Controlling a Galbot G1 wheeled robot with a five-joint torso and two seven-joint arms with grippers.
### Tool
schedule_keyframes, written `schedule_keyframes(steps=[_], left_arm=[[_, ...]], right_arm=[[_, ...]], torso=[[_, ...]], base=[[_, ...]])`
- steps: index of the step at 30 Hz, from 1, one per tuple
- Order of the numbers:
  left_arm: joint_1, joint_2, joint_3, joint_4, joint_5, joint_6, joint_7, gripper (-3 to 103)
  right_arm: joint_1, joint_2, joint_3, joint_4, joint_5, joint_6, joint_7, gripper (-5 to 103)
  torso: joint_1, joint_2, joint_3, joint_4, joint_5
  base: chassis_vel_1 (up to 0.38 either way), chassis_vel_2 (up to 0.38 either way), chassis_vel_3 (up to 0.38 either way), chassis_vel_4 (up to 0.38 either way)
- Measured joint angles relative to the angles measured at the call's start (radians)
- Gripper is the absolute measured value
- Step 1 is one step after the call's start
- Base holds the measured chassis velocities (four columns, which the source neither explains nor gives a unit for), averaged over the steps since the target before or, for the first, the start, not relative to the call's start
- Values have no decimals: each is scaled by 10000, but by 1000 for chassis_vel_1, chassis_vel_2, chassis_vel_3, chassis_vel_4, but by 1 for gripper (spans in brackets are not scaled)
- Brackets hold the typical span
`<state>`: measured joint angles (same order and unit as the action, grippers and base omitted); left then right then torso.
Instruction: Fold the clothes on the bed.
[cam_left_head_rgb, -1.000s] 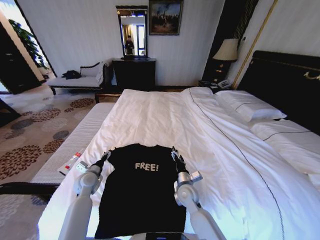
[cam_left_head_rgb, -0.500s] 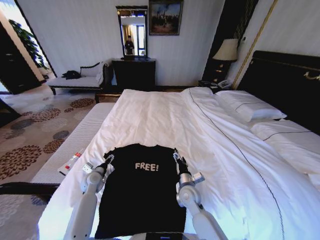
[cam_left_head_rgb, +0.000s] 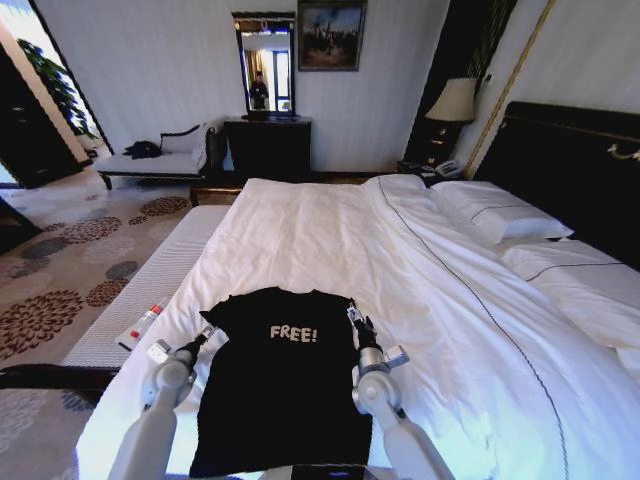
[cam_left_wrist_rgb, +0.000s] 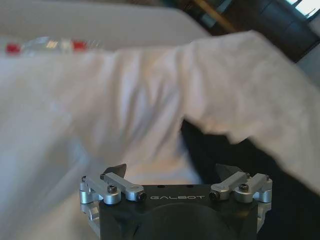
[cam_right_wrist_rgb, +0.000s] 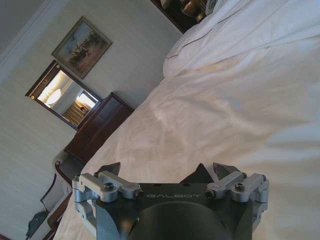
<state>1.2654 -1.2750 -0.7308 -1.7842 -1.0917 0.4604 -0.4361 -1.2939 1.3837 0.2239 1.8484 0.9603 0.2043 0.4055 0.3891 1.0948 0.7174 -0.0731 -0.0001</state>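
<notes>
The black T-shirt (cam_left_head_rgb: 280, 390) with white "FREE!" lettering lies flat, left sleeve sticking out, on the white duvet of the bed (cam_left_head_rgb: 330, 230), near its front edge. My left gripper (cam_left_head_rgb: 205, 333) hovers open just off the shirt's left shoulder. In the left wrist view, the left gripper (cam_left_wrist_rgb: 171, 172) has its jaws spread over white duvet, with dark shirt cloth (cam_left_wrist_rgb: 240, 160) to one side. My right gripper (cam_left_head_rgb: 355, 318) sits at the shirt's right shoulder edge. The right wrist view shows the right gripper (cam_right_wrist_rgb: 166, 170) open, with a black corner of the shirt (cam_right_wrist_rgb: 198, 175) between its fingers.
A grey padded bench (cam_left_head_rgb: 150, 280) runs along the bed's left side, with a small red-and-white item (cam_left_head_rgb: 143, 322) on it. White pillows (cam_left_head_rgb: 495, 215) and a dark headboard (cam_left_head_rgb: 570, 150) are at the right. A dresser (cam_left_head_rgb: 268, 148) and chaise (cam_left_head_rgb: 160, 160) stand against the far wall.
My left arm has drawn back and outward, taking its gripper off the shirt's left shoulder edge. The right gripper has barely shifted. The shirt lies as before.
</notes>
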Motion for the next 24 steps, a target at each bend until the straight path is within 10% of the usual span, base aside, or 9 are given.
schedule_keyframes(steps=[15, 24], left_arm=[[-1367, -328, 906, 1170, 717, -227, 93, 101], [-1468, -324, 922, 1639, 832, -285, 118, 81]], right_arm=[[74, -186, -116, -96, -31, -60, 156, 100], [131, -183, -129, -198, -63, -73, 187, 100]], torso=[[1, 0, 1, -3, 0], [1, -1, 1, -3, 1]], base=[[0, 0, 0, 0], [0, 0, 0, 0]])
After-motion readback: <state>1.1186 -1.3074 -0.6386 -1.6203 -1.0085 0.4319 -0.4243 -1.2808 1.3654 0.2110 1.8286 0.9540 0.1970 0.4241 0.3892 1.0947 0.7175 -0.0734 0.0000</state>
